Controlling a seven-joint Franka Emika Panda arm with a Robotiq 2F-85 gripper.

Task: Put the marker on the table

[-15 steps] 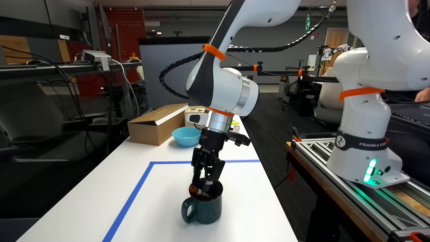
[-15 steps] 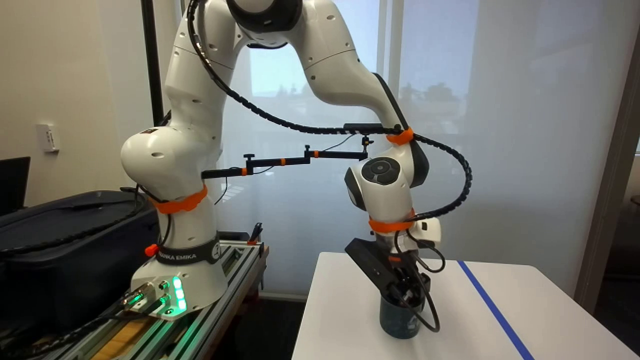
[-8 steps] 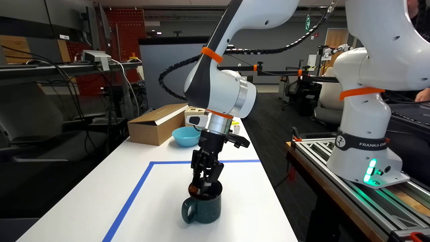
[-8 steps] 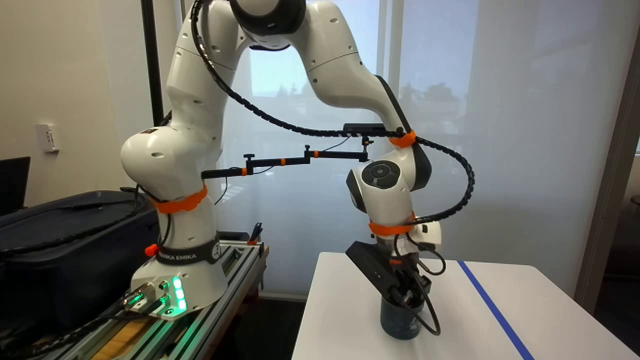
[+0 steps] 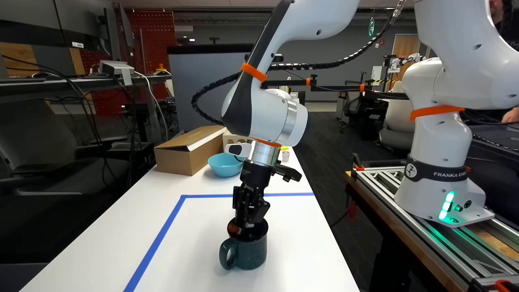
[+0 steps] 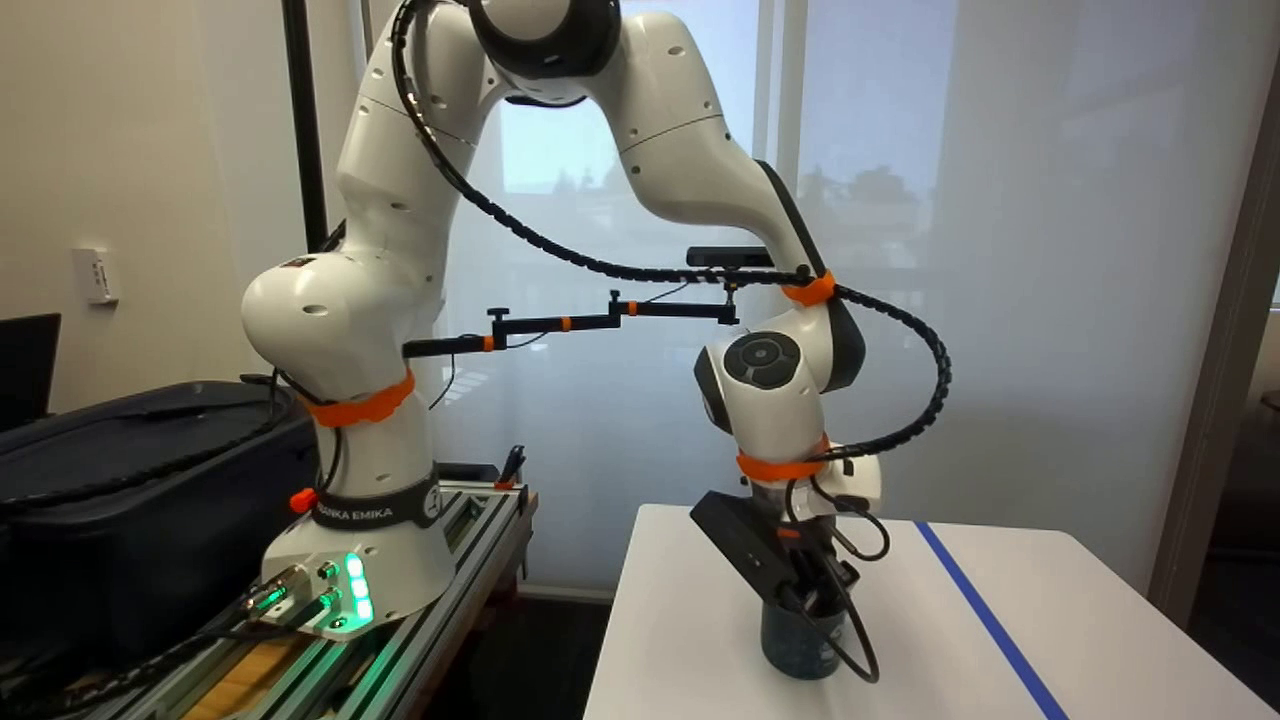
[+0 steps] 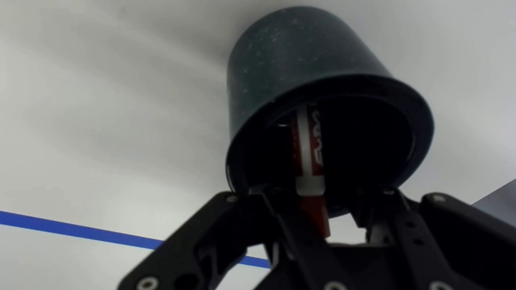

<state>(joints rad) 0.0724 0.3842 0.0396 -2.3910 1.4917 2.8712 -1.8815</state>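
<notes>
Marker (image 7: 309,161) | in mug (image 7: 298,52) | long axis tilted | red end up, toward hand (image 7: 320,193)

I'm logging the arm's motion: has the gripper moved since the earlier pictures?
Yes, slightly: in an exterior view, the gripper sits lower against the blue tape, having come down toward the mug.

Table (image 5: 188,237) — all views (wrist view close)

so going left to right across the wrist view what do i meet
Blue tape → marker in the mug → fingertip on the picture's right side → grey patch at the right edge.
</notes>
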